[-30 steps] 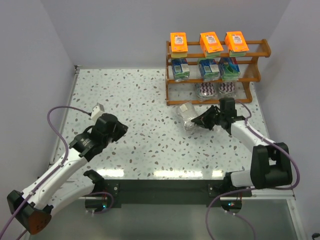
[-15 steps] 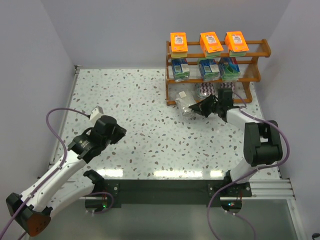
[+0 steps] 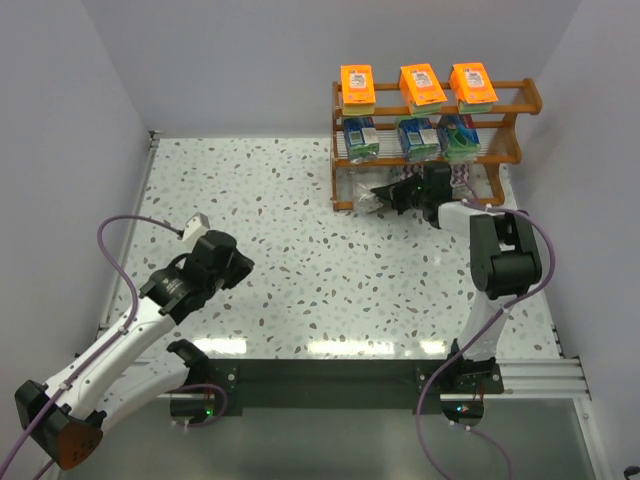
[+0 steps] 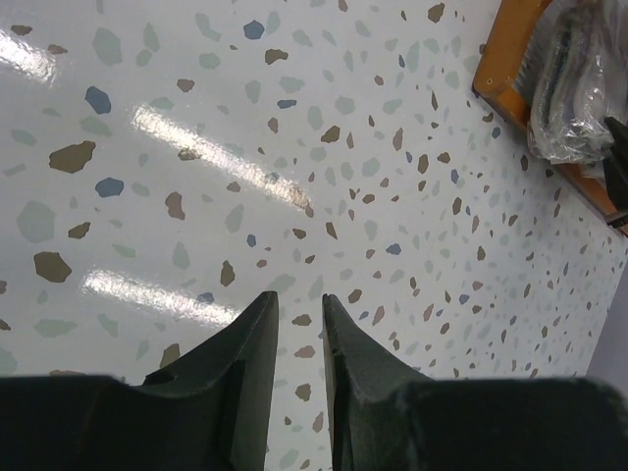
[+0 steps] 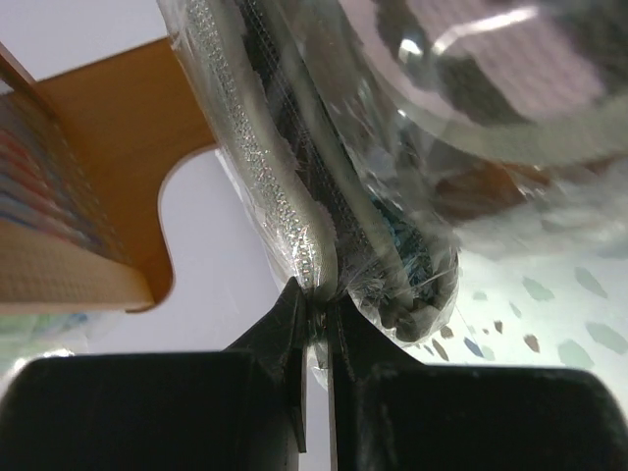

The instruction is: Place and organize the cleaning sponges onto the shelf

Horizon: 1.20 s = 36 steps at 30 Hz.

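The brown wooden shelf (image 3: 337, 150) stands at the far right. Three orange sponge packs (image 3: 422, 85) sit on its top tier and three blue-green packs (image 3: 418, 140) on the middle tier. A clear bag (image 3: 462, 177) lies on the bottom tier's right part. My right gripper (image 3: 387, 195) is shut on the edge of another clear sponge bag (image 3: 366, 202), holding it at the bottom tier's left end. In the right wrist view that bag (image 5: 392, 196) fills the frame above the gripper (image 5: 316, 294), beside the shelf's side panel (image 5: 108, 128). My left gripper (image 3: 240, 262) hovers over the table, slightly open and empty.
In the left wrist view, the left gripper (image 4: 299, 304) points over bare speckled tabletop (image 4: 294, 147), with the shelf's foot (image 4: 510, 49) and the held bag (image 4: 584, 78) at the top right. Grey walls close in the table on three sides.
My right gripper has carried the clear bag from the table in front of the shelf over to the bottom tier's left end. The left arm has barely moved.
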Each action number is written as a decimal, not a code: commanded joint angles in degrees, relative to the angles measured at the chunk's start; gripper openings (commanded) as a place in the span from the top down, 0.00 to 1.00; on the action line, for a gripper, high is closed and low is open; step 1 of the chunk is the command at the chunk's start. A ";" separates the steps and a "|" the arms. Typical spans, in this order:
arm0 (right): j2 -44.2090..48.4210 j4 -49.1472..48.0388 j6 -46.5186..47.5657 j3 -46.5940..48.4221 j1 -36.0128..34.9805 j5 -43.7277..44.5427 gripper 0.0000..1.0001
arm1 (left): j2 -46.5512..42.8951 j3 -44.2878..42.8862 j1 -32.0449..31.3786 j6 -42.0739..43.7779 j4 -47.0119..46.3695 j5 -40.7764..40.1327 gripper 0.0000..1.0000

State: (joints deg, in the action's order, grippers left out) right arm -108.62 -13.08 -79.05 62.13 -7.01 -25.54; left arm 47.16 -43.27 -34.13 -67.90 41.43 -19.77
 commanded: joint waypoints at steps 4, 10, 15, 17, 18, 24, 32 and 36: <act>-4.58 -5.64 -3.83 5.98 -1.96 3.83 1.00 | -0.22 0.90 0.29 -0.48 -0.65 -0.18 0.70; -7.22 -6.60 -4.80 7.74 -2.93 5.32 0.93 | -0.92 1.69 0.29 -1.18 -0.47 -0.01 0.70; -6.78 -8.53 -5.15 6.87 -3.28 6.03 0.54 | -1.71 2.13 0.29 -1.53 -0.12 -0.09 0.66; -5.91 -9.68 -5.15 6.16 -3.28 5.77 0.44 | -1.89 2.13 0.29 -1.62 -0.21 -0.18 0.63; -5.47 -9.60 -5.07 5.90 -3.28 5.68 0.42 | -1.98 2.22 0.29 -1.62 -0.30 -0.09 0.61; -0.55 -11.17 -4.36 1.77 -3.19 4.80 0.33 | -2.33 2.31 0.20 -1.62 -0.65 -0.01 0.51; 1.92 -13.64 -3.75 -0.95 -3.02 3.22 0.32 | -3.47 2.31 0.29 -1.27 -0.21 -0.36 0.44; 3.84 -12.85 -3.40 -1.39 -3.10 2.86 0.32 | -4.44 2.40 0.29 -1.36 0.40 -0.53 0.43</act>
State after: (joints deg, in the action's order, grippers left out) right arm -109.51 -22.68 -83.85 61.34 -9.98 -22.11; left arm 43.88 -41.34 -34.13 -68.53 41.52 -19.70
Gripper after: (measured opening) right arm 0.684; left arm 0.564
